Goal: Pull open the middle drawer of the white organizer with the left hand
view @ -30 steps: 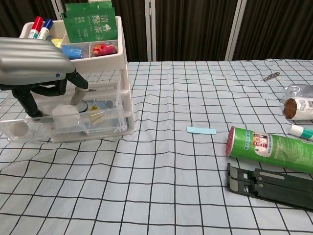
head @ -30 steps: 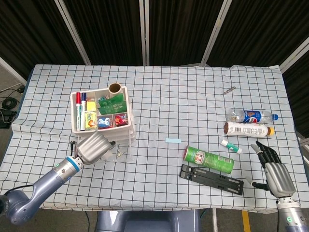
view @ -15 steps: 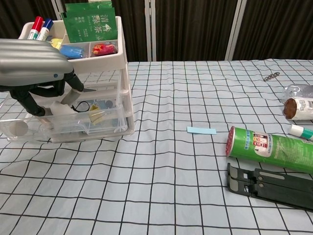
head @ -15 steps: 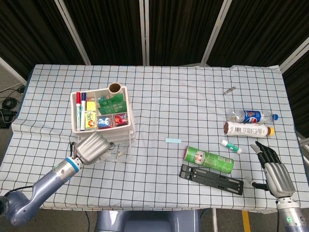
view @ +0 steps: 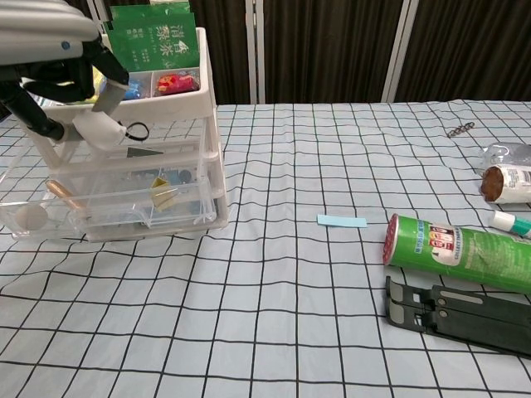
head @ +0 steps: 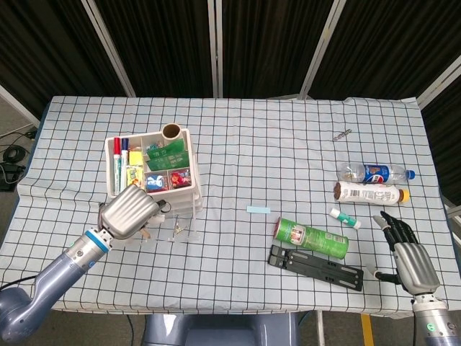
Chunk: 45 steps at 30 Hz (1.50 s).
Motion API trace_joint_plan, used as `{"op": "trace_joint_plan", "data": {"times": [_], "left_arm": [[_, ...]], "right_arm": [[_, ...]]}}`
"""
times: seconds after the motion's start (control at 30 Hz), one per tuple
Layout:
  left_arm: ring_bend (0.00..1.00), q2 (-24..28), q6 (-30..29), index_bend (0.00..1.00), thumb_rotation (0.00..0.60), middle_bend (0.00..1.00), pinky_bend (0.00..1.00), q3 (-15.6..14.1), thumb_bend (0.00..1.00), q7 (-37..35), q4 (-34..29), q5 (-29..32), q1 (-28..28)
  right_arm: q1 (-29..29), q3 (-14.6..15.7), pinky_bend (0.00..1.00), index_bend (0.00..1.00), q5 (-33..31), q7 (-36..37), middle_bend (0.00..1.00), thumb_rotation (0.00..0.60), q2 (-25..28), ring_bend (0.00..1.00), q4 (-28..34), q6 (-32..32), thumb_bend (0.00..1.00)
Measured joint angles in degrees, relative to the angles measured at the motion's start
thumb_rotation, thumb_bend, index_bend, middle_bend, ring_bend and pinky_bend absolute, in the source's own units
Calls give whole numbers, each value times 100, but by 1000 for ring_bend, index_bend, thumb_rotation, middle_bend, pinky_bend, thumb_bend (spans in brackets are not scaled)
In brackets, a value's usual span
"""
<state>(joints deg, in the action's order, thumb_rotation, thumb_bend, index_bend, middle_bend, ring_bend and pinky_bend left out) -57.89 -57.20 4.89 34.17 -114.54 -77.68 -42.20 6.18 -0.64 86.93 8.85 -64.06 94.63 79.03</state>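
The white organizer (head: pixel 153 189) stood on the left part of the checked table (head: pixel 245 137), its top tray holding markers (head: pixel 117 160), green packets (view: pixel 154 36) and small coloured items. In the chest view a clear drawer (view: pixel 108 211) low in the organizer stuck out toward the camera, with small odds and ends inside; which level it was could not be told for sure. The left hand (head: pixel 130 210) hung in front of the organizer above that drawer, its dark fingers (view: pixel 33 106) curled around a small whitish object (view: pixel 98 128). Out to the right lay a blue slip (head: pixel 258 210), a green can (head: pixel 311 238) on its side, and a black stand (head: pixel 315 267) just beside it. The right hand (head: pixel 408 257) rested at the table's near right edge, fingers spread and holding nothing.
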Motion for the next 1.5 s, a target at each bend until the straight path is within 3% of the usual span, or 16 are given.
{"op": "trace_joint_plan", "data": {"times": [0.4, 0.7, 1.13, 1.5], "left_arm": [[922, 707, -934, 621, 600, 940, 843, -65, 360, -840, -273, -246, 786], [922, 846, -1322, 627, 600, 940, 843, -182, 359, -1630, 173, -253, 1320], [922, 148, -1065, 602, 600, 940, 843, -399, 358, -2268, 1369, -272, 1573], [922, -593, -885, 514, 600, 940, 843, -442, 332, -2121, 1911, -238, 1620]], "right_arm": [[-8, 9, 0, 41, 23, -50, 0, 600, -16, 0, 9, 21, 113], [-5, 31, 0, 40, 30, -171, 0, 600, -61, 0, 15, -2, 113], [-3, 33, 0, 40, 28, -204, 0, 600, -78, 0, 14, -6, 113], [-2, 31, 0, 40, 17, -195, 0, 600, -73, 0, 8, -15, 113]]}}
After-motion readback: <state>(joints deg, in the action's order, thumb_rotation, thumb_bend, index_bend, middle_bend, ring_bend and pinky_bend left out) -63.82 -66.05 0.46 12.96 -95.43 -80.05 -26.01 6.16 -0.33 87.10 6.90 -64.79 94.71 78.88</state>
